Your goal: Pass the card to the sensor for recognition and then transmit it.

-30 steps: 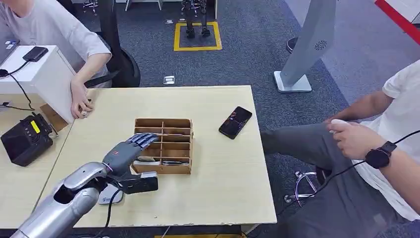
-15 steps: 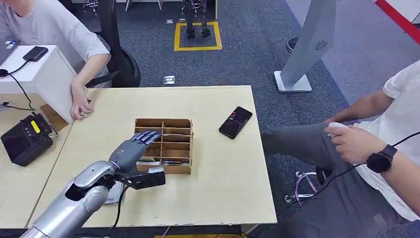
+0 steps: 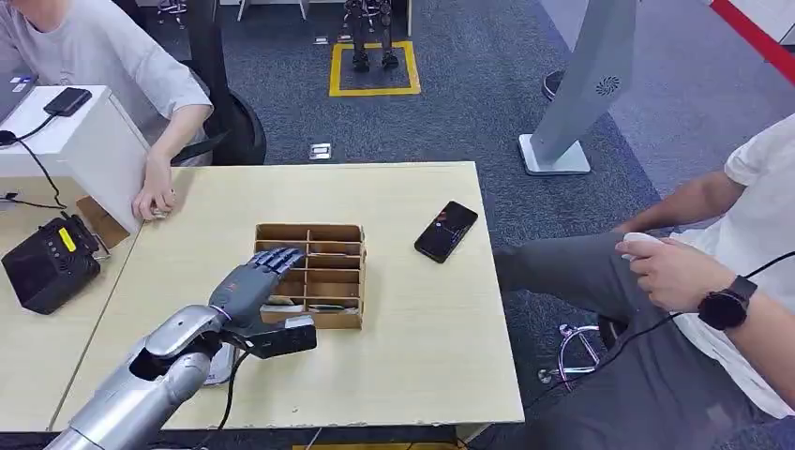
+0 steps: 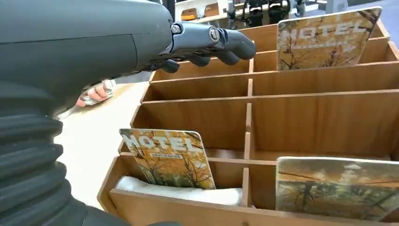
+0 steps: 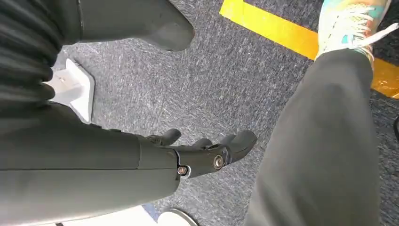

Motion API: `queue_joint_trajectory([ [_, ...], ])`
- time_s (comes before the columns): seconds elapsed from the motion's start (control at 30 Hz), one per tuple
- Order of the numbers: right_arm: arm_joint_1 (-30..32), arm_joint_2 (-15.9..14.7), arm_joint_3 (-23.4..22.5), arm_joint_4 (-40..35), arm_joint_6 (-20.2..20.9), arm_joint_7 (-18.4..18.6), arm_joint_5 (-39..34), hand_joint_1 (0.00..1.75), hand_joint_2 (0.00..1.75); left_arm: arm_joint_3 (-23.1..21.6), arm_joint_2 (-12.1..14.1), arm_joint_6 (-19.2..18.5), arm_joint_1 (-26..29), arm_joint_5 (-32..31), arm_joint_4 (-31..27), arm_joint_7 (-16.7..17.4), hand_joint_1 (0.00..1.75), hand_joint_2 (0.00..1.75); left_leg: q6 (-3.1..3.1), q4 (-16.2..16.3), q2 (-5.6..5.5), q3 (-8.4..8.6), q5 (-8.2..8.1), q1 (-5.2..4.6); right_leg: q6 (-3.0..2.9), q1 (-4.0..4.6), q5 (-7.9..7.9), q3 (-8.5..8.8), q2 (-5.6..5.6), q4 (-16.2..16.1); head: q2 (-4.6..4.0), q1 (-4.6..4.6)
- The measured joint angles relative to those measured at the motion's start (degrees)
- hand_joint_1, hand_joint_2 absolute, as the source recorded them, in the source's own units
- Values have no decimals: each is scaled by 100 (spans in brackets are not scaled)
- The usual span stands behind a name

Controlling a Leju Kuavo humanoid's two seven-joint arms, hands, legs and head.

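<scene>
From the head view, the left hand (image 3: pixel 251 286) is held over the near-left part of a wooden rack (image 3: pixel 326 272) on the table (image 3: pixel 422 356), fingers stretched out and grasping nothing. A phone (image 3: pixel 446 231) lies to the rack's right — well apart from it.

In the left wrist view, the hand's fingers (image 4: pixel 221 40) are seen spread above the compartments. A hotel card (image 4: pixel 168 157) leans in a near compartment, untouched; two more cards (image 4: pixel 322 38) are propped in other compartments.

In the right wrist view, the right hand (image 5: pixel 202 153) hangs over grey carpet (image 5: pixel 226 80) — fingers loosely curled, nothing held.
</scene>
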Motion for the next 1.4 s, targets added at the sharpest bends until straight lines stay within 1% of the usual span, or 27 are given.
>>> queue_joint_trajectory([
  [0.67,2,0,0,0,-9,-24,-4,0,175,59,-4,28,-1,-81,18,-4,0,175,0,0,0,0,0,0,0,0,0,0,0,0,0,0],
  [0.8,3,0,0,0,-13,-33,-4,0,175,142,-4,28,-1,-81,18,-15,0,175,0,0,0,0,0,0,0,0,0,0,0,0,0,0],
  [0.83,3,0,0,0,-13,-33,-4,0,175,149,-4,28,-1,-81,18,-17,175,175,0,0,0,0,0,0,0,0,0,0,0,0,0,0],
  [1.0,3,0,0,0,-11,-33,-4,0,175,155,4,20,-3,-184,18,-37,175,175,0,0,0,0,0,0,0,0,0,0,0,0,0,0],
  [1.03,3,0,0,0,-11,-33,-4,0,175,160,7,28,-19,-201,18,-42,157,175,0,0,0,0,0,0,0,0,0,1,0,0,0,0],
  [1.07,3,0,0,0,-11,-33,-4,0,175,162,7,28,-41,-210,18,-46,171,175,0,0,-1,0,0,0,0,0,0,1,-1,0,0,0],
  [1.1,2,0,0,0,-11,-33,-4,0,175,166,7,31,-57,-214,18,-52,171,175,0,0,-1,1,0,0,0,0,0,2,-1,0,0,0],
  [1.13,3,0,0,0,-11,-33,-4,0,175,175,7,33,-64,-214,18,-52,175,175,0,0,0,1,0,0,0,0,0,2,-1,0,0,0],
  [1.4,10,0,0,0,-11,-33,-2,0,175,186,7,-24,-56,-173,18,-116,175,175,0,0,0,1,0,0,0,1,0,1,0,1,0,4],
])
